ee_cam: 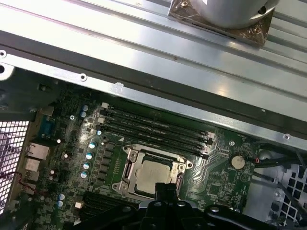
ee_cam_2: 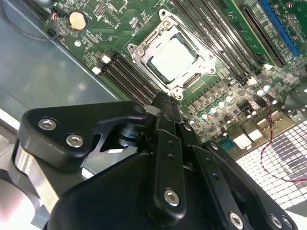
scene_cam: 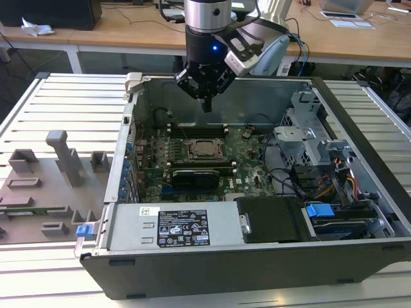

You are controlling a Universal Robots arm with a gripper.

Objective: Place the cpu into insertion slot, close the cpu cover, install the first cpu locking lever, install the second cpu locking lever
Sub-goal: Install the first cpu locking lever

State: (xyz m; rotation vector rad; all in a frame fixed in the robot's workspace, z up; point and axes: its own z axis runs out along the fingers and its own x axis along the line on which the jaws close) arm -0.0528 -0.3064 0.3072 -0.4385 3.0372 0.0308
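Gripper: the arm's black two-fingered gripper (scene_cam: pixel 207 106) hangs above the green motherboard (scene_cam: pixel 244 160) inside the open grey metal computer case (scene_cam: pixel 359 186). Its jaws are pressed together with nothing between them.

Cpu: the small flat square chip with a dull silver-tan metal top (ee_cam_2: pixel 172 58) sits in its socket near the middle of the motherboard. One socket edge runs alongside the long black memory slots (ee_cam: pixel 158 132).

Cpu cover: the thin square silvery metal frame (ee_cam_2: pixel 144 48) lies flat around the chip, whose top shows through its window (it looks closed to me).

Levers: I cannot tell whether either is latched.

Relation: the chip lies below the fingertips (ee_cam_2: pixel 165 103), offset from them toward the board's middle and well apart in height. Being square, it has no long axis, and its edges run parallel to the memory slots.

Stage: seating and covering look done.
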